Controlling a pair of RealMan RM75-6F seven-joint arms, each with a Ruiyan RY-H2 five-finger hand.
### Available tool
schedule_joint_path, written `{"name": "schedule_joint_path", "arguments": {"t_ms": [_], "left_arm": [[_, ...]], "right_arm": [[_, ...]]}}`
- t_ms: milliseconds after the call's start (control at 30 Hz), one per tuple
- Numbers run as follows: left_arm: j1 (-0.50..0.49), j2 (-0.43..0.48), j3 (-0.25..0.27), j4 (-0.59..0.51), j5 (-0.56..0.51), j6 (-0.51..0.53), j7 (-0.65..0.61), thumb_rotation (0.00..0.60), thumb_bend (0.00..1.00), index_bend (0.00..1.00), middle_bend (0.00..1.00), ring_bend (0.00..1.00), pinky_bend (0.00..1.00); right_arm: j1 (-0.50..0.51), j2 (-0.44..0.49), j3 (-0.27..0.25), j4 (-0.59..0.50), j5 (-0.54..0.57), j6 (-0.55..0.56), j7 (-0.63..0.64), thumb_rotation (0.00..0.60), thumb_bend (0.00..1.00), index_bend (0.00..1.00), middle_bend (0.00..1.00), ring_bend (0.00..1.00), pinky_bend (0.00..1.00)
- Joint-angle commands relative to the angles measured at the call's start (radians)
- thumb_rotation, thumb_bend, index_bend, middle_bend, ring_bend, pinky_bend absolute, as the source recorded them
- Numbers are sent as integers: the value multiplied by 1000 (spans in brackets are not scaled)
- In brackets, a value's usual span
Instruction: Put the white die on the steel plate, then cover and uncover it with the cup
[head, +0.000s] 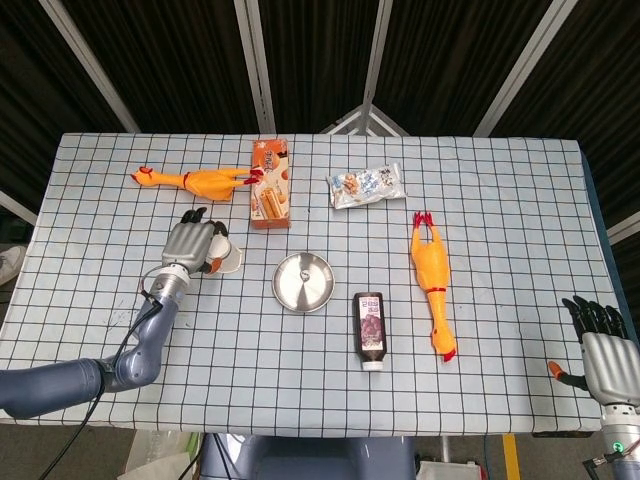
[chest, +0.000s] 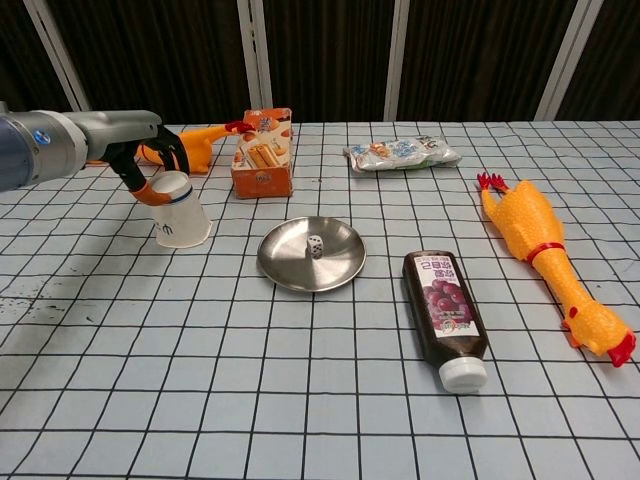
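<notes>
The white die (chest: 314, 245) lies on the round steel plate (chest: 285, 265) at the table's middle; the plate (head: 303, 283) also shows in the head view. Left of the plate, a white paper cup (chest: 180, 213) stands upside down and a little tilted. My left hand (chest: 150, 162) grips the cup's upturned base from the left, fingers curled around it. From the head view the same left hand (head: 190, 245) covers part of the cup (head: 230, 257). My right hand (head: 603, 350) hangs off the table's near right corner, fingers spread and holding nothing.
An orange biscuit box (chest: 264, 152) and a small rubber chicken (head: 190, 180) lie behind the cup. A snack packet (chest: 400, 153) is at the back. A dark sauce bottle (chest: 443, 310) and a large rubber chicken (chest: 545, 250) lie right of the plate.
</notes>
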Motion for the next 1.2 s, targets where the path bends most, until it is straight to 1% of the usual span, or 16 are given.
{"name": "schedule_joint_path", "arguments": {"t_ms": [33, 233, 300, 567, 667, 767, 933, 1000, 1033, 1067, 1100, 1133, 1167, 1200], "left_arm": [[0, 0, -2, -1, 1, 3, -2, 600, 549, 359, 349, 16, 0], [4, 7, -15, -14, 19, 11, -24, 600, 562, 363, 349, 17, 0], [4, 21, -25, -36, 25, 17, -31, 600, 562, 363, 349, 17, 0], [0, 110, -78, -186, 47, 75, -30, 600, 562, 364, 349, 17, 0], [-2, 130, -99, -252, 22, 74, -41, 600, 562, 364, 347, 17, 0], [-14, 132, -109, -284, -4, 60, -42, 600, 562, 364, 346, 17, 0], [-58, 97, -113, -297, -23, 63, -6, 600, 562, 364, 345, 17, 0], [-83, 64, -119, -293, -42, 65, 4, 600, 562, 364, 345, 17, 0], [-94, 48, -121, -288, -51, 67, 9, 600, 562, 364, 345, 17, 0], [-107, 30, -123, -280, -57, 69, 16, 600, 562, 364, 344, 17, 0], [-113, 20, -123, -276, -59, 70, 20, 600, 562, 364, 345, 17, 0], [-127, 1, -122, -266, -64, 71, 30, 600, 562, 364, 344, 17, 0], [-139, -17, -121, -254, -72, 73, 39, 600, 561, 363, 344, 17, 0], [-152, -35, -118, -242, -84, 73, 51, 600, 562, 363, 343, 17, 0]], "right_arm": [[0, 0, 0, 0, 2, -2, 0, 600, 212, 119, 88, 69, 0], [1, 0, -1, -1, 2, -3, -1, 600, 213, 119, 88, 69, 0], [1, 1, -1, -2, 1, -2, 1, 600, 212, 119, 88, 69, 0], [1, 1, -1, -5, -3, -1, 2, 600, 212, 119, 88, 69, 0], [0, 1, -2, -5, -4, 0, 2, 600, 212, 119, 88, 69, 0], [0, 1, -2, -4, -4, 0, 3, 600, 213, 119, 89, 69, 0], [0, 1, -2, -4, -4, 0, 3, 600, 213, 119, 88, 69, 0], [0, 1, -2, -4, -4, 0, 3, 600, 212, 119, 88, 69, 0], [89, 5, 129, 34, 88, -45, 67, 600, 213, 119, 88, 69, 0], [42, -11, 70, 92, 102, -64, 100, 600, 212, 119, 88, 69, 0], [28, -22, 55, 129, 95, -65, 123, 600, 212, 119, 88, 69, 0], [16, -46, 37, 204, 66, -63, 174, 600, 212, 119, 88, 69, 0], [34, -69, 40, 219, 7, -41, 196, 600, 213, 119, 88, 69, 0], [48, -71, 49, 190, -30, -16, 179, 600, 213, 119, 89, 69, 0]]}}
